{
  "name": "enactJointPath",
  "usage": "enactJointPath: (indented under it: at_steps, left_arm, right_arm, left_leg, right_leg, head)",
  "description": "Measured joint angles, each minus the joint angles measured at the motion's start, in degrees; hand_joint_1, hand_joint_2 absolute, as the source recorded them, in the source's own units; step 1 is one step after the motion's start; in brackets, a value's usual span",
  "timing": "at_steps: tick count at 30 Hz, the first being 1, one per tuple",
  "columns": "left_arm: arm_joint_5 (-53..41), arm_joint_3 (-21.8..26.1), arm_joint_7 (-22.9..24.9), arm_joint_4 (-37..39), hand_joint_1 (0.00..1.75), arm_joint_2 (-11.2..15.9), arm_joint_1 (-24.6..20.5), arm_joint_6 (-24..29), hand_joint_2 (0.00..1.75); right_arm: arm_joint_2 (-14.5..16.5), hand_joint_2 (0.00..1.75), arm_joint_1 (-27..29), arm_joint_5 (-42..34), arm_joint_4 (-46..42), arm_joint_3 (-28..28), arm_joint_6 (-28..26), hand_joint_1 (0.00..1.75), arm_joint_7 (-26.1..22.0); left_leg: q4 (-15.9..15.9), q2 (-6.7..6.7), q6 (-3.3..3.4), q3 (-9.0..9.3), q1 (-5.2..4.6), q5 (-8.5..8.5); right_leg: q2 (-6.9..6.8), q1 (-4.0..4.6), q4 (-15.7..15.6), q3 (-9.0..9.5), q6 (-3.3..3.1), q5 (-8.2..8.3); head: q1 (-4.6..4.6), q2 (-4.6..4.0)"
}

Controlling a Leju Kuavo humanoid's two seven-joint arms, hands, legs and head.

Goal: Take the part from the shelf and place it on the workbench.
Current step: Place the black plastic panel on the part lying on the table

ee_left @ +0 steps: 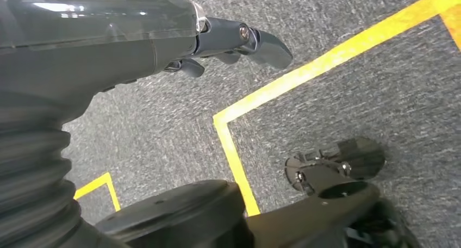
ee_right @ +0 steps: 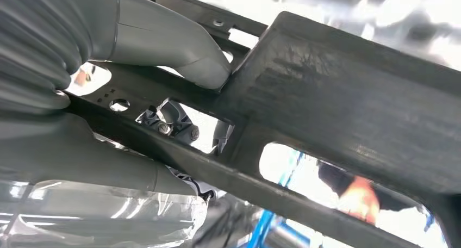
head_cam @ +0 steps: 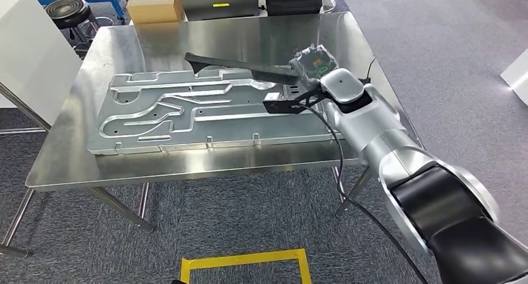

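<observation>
Step in hand: placing. The part [head_cam: 240, 66] is already off the shelf and is carried out over the workbench [head_cam: 187, 162]; set-down not yet done, by my reading.

Right hand [head_cam: 311, 66]: grasping the part at its near end. In the right wrist view the thick grey thumb [ee_right: 179, 52] presses on the black frame of the part [ee_right: 337, 101] and darker fingers [ee_right: 179, 123] show through its cut-outs on the other side, so the grip looks firm.

Part: long, black, bar-like with open slots. It reaches from the hand toward the robot's left, above the far edge of the grey stamped metal plate [head_cam: 187, 113] lying on the bench. Whether its free end touches anything I cannot tell; it appears held in the air.

Left hand [ee_left: 234, 41]: hanging at the robot's side over grey carpet with yellow floor tape [ee_left: 326, 57]; fingers loosely bent, holding nothing.

Bench: steel top, the plate covering most of the middle; bare steel along the far side and at the left.

Next move calls for: lowering the part level until it rests, probably on the plate or the bare strip behind it, then releasing thumb and fingers.

Risk: fingers threaded through the slots could snag on release and drag the part.
</observation>
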Motion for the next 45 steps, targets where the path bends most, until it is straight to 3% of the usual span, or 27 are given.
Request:
enactJointPath:
  at_steps: [4,6,8,9,10,11,13,15,17,19,20,23,24,25,26,28,30,33,34,36,38,39,40,41,43,45]
  left_arm:
    - [0.0,0.0,-0.4,0.0,0.00,0.0,0.0,0.0,1.75]
    - [-0.1,0.0,-0.6,0.0,0.00,0.0,0.0,-0.1,1.75]
    - [-0.2,-0.1,-0.6,0.0,0.00,0.0,-0.1,-0.2,1.75]
    - [-0.3,-0.1,-0.6,0.0,0.00,0.0,-0.1,-0.2,1.75]
    - [-0.4,-0.2,-0.6,0.0,0.00,0.0,-0.1,-0.2,1.75]
    - [-0.6,-0.3,-0.6,0.0,0.00,0.0,0.0,-0.2,1.75]
    - [-0.7,-0.4,-0.6,0.0,0.00,0.0,0.0,0.2,1.75]
    - [-0.4,-0.4,-0.6,0.0,0.00,0.0,0.0,0.5,0.87]
    - [0.2,-0.4,-0.5,0.0,0.00,0.0,0.0,0.3,0.00]
    - [0.3,-0.3,-0.3,0.0,0.00,0.0,0.0,-0.2,0.00]
    - [0.4,-0.3,-0.1,0.0,0.00,0.0,0.0,-0.4,0.00]
    - [1.1,-0.2,0.5,0.0,0.00,0.0,0.1,-0.5,0.00]
    - [1.4,-0.1,0.7,0.0,0.00,0.0,0.1,-0.6,0.00]
    - [1.7,0.0,0.8,0.0,0.00,0.0,0.2,-0.6,0.00]
    - [2.0,0.2,0.9,0.0,0.00,0.1,0.3,-0.7,0.00]
    - [2.4,0.5,1.0,0.0,0.00,0.2,0.5,-0.6,0.00]
    - [2.9,1.0,0.9,0.0,0.00,0.4,0.7,-0.7,0.00]
    - [3.4,1.6,0.7,0.0,0.00,0.6,1.3,-0.7,0.00]
    - [3.6,1.8,0.6,0.0,0.00,0.7,1.6,-0.8,0.00]
    - [3.9,2.1,0.4,0.0,0.00,0.7,2.1,-0.9,0.00]
    - [4.1,2.5,0.2,0.0,0.00,0.7,2.6,-1.0,0.00]
    - [4.2,2.7,0.1,0.0,0.00,0.7,2.9,-1.0,0.00]
    - [4.2,2.8,0.1,0.0,0.00,0.7,3.2,-1.0,0.00]
    - [4.3,2.9,0.1,0.0,0.00,0.7,3.4,-1.0,0.00]
    - [4.3,3.0,0.1,0.0,0.00,0.7,3.6,-1.0,0.00]
    - [4.1,3.0,0.3,0.0,0.00,0.6,3.6,-1.0,0.00]
  right_arm:
    - [0.5,1.75,1.9,-1.2,2.8,0.0,-0.4,1.75,0.9]
    - [0.6,0.87,2.1,-1.6,3.6,0.0,-0.7,0.87,1.2]
    - [0.6,0.00,2.4,-2.1,4.3,0.0,-1.1,0.00,1.2]
    - [0.7,0.00,2.5,-2.3,4.7,0.0,-1.2,0.00,1.1]
    - [0.7,0.00,2.7,-2.6,5.0,0.0,-1.2,0.00,0.9]
    - [0.7,0.00,2.7,-2.8,5.2,-0.1,-1.2,0.00,0.7]
    - [0.8,0.00,2.7,-3.1,5.3,-0.2,-1.2,0.00,0.3]
    - [1.2,0.00,2.7,-3.3,5.4,-0.3,-1.3,0.00,0.0]
    - [1.6,0.00,2.9,-3.4,5.6,-0.3,-1.4,0.00,-0.2]
    - [1.9,0.00,3.1,-3.4,5.7,-0.3,-1.5,0.00,-0.2]
    - [2.1,0.00,3.1,-3.5,5.8,-0.4,-1.6,0.00,-0.2]
    - [2.6,0.00,3.4,-3.8,6.0,-0.8,-2.0,0.00,0.0]
    - [2.6,0.00,3.6,-3.9,6.1,-0.9,-2.1,0.00,0.1]
    - [2.6,0.00,3.8,-3.9,6.2,-1.1,-2.1,0.00,0.3]
    - [2.6,0.00,3.9,-4.0,6.3,-1.3,-2.1,0.00,0.5]
    - [2.4,0.00,4.0,-4.1,6.5,-1.8,-2.2,0.00,0.9]
    - [1.9,0.00,3.9,-4.5,6.6,-2.4,-2.5,0.00,1.1]
    - [0.2,0.00,3.7,-5.7,6.6,-3.9,-3.8,0.00,1.3]
    - [-0.7,0.00,3.6,-6.3,6.6,-4.6,-4.4,0.00,1.4]
    - [-2.8,0.00,3.1,-7.6,6.5,-6.3,-6.3,0.00,1.2]
    - [-5.4,0.00,2.9,-8.7,6.3,-8.2,-8.9,0.00,0.4]
    - [-6.8,0.00,3.2,-9.3,6.1,-9.1,-10.7,0.00,-0.2]
    - [-8.3,0.00,3.6,-10.2,5.6,-10.1,-12.9,0.00,-0.9]
    - [-9.8,0.00,4.4,-11.2,5.0,-11.2,-15.3,0.00,-1.8]
    - [-13.0,0.00,6.5,-13.6,3.2,-14.0,-20.6,0.00,-3.8]
    - [-16.2,0.00,10.5,-16.6,0.0,-17.6,-26.1,0.00,-5.7]
  left_leg:
    - [-0.8,0.01,0.97,0.54,0.27,0.40]
    - [-1.1,0.09,1.38,0.81,0.39,0.41]
    - [-1.0,0.13,1.60,0.87,0.34,0.25]
    - [-1.0,0.12,1.65,0.93,0.34,0.16]
    - [-0.9,0.06,1.64,1.02,0.33,0.05]
    - [-0.8,0.01,1.57,1.15,0.34,-0.10]
    - [-0.4,-0.08,1.18,1.31,0.23,-0.56]
    - [0.0,-0.06,0.65,1.32,0.06,-0.96]
    - [-0.1,-0.03,0.13,1.39,-0.01,-1.05]
    - [0.7,0.01,-0.52,1.18,0.05,-1.83]
    - [2.4,0.04,-0.88,0.47,0.09,-3.05]
    - [13.6,0.08,-1.67,-4.46,0.39,-8.47]
    - [16.3,0.09,-1.79,-5.73,0.46,-9.20]
    - [16.8,0.09,-1.82,-5.95,0.51,-8.84]
    - [14.8,0.10,-1.78,-4.97,0.56,-7.43]
    - [6.6,0.09,-1.44,-0.78,0.57,-3.75]
    - [1.2,0.01,-0.81,1.88,0.38,-1.91]
    - [0.4,0.00,0.27,1.86,0.26,-1.27]
    - [0.2,0.05,0.78,1.78,0.32,-0.91]
    - [-0.3,0.13,1.78,1.26,0.42,-0.07]
    - [-0.4,0.02,2.26,0.27,0.20,0.70]
    - [-0.3,-0.03,2.38,-0.28,0.08,1.11]
    - [-0.3,-0.06,2.47,-0.86,-0.07,1.55]
    - [-0.3,-0.09,2.52,-1.45,-0.22,2.01]
    - [-0.2,-0.21,2.55,-2.43,-0.46,2.89]
    - [-0.3,-0.45,2.25,-2.79,-0.50,3.75]
  right_leg:
    - [-0.06,0.08,1.0,-0.47,1.24,-1.14]
    - [-0.12,-0.03,6.4,-3.05,1.60,-4.11]
    - [-0.14,-0.13,14.1,-7.09,1.86,-7.09]
    - [-0.14,-0.21,16.2,-8.34,1.95,-7.35]
    - [-0.15,-0.29,16.1,-8.49,1.96,-6.48]
    - [-0.16,-0.36,13.6,-7.42,1.90,-4.62]
    - [-0.25,-0.31,5.4,-3.53,1.64,-0.69]
    - [-0.23,-0.09,0.8,-1.31,1.23,0.69]
    - [-0.11,-0.03,0.4,-1.20,0.73,0.60]
    - [-0.15,-0.29,0.1,-1.01,0.11,0.78]
    - [-0.15,-0.45,-0.1,-0.90,-0.15,0.88]
    - [-0.17,-0.46,-0.1,-0.83,-0.44,0.91]
    - [-0.19,-0.44,0.0,-0.82,-0.45,0.91]
    - [-0.21,-0.44,0.1,-0.82,-0.44,0.91]
    - [-0.19,-0.46,0.1,-0.82,-0.42,0.90]
    - [-0.10,-0.43,0.4,-0.85,-0.23,0.82]
    - [-0.02,-0.26,0.6,-1.03,0.30,0.89]
    - [-0.02,-0.27,0.5,-1.23,1.39,1.20]
    - [-0.05,-0.32,1.0,-1.41,1.68,0.59]
    - [-0.12,-0.42,5.1,-2.89,2.08,-3.10]
    - [-0.15,-0.44,12.8,-5.46,2.35,-7.99]
    - [-0.16,-0.44,15.8,-6.24,2.44,-9.39]
    - [-0.16,-0.43,17.0,-6.11,2.44,-9.66]
    - [-0.16,-0.40,15.9,-4.81,2.32,-8.83]
    - [-0.21,-0.13,8.2,0.69,1.63,-6.18]
    - [-0.64,0.44,1.2,5.42,1.08,-5.11]
  head:
    - [0.01,0.00]
    - [0.01,0.00]
    - [0.01,0.00]
    - [0.01,0.00]
    - [0.02,0.00]
    - [0.02,0.00]
    - [0.02,0.00]
    - [0.01,0.00]
    - [0.00,0.00]
    - [-0.01,0.00]
    - [-0.01,0.00]
    - [-0.01,0.00]
    - [-0.01,0.00]
    - [-0.01,0.00]
    - [-0.01,0.00]
    - [-0.01,0.00]
    - [0.00,0.00]
    - [-0.01,0.00]
    - [0.00,0.00]
    - [0.00,0.00]
    - [0.00,0.00]
    - [0.00,0.00]
    - [0.01,0.00]
    - [0.01,0.00]
    - [0.01,0.00]
    - [-0.01,0.00]
